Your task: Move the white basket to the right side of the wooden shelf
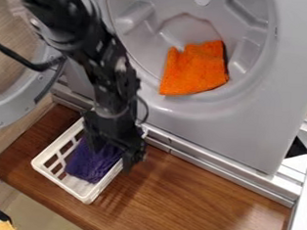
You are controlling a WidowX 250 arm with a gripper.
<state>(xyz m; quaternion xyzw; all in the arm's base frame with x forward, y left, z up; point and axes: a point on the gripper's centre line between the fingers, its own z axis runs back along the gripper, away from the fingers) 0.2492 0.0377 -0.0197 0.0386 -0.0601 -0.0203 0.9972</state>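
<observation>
The white basket point(88, 195) stands on the left part of the wooden shelf point(196, 200), with a purple cloth point(94, 162) lying in it. My gripper point(117, 159) hangs down from the upper left over the basket's back right part, at its right long side. The gripper covers that part of the rim and some of the cloth. Whether it touches the basket cannot be made out.
Behind the shelf rises the grey machine front point(247, 127) with a round opening holding an orange cloth point(195, 70). A round door point(20, 99) is at the left. A white frame point(301, 204) borders the shelf's right end.
</observation>
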